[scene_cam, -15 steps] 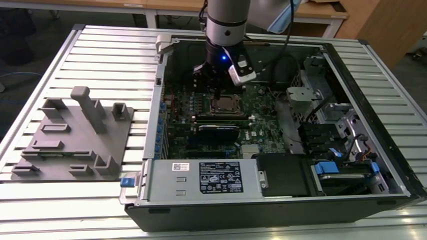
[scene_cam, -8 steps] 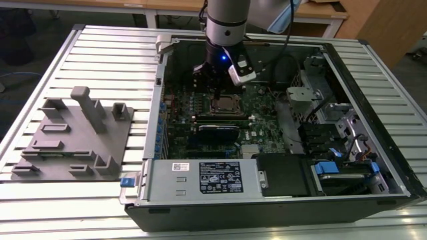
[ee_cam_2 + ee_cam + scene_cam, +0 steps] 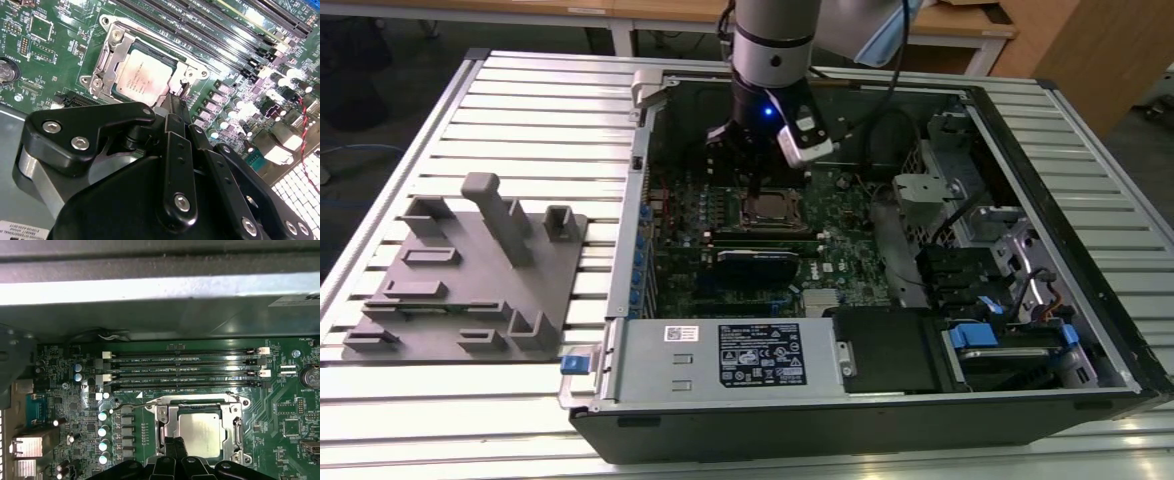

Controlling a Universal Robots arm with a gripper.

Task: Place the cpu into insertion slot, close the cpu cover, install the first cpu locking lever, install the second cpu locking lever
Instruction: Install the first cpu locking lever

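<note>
As the cpu [image 3: 142,80] lies under the cpu cover [image 3: 103,67] just past their tips, the jaws are pressed together, holding nothing. A slow, straight push looks best.

The cpu [image 3: 142,75] is dull grey metal, the cpu cover [image 3: 103,64] shiny silver metal, the motherboard [image 3: 50,75] glossy.

memory slots [image 3: 185,372] just beside cpu cover [image 3: 235,432], case wall [image 3: 160,315] beyond
</note>
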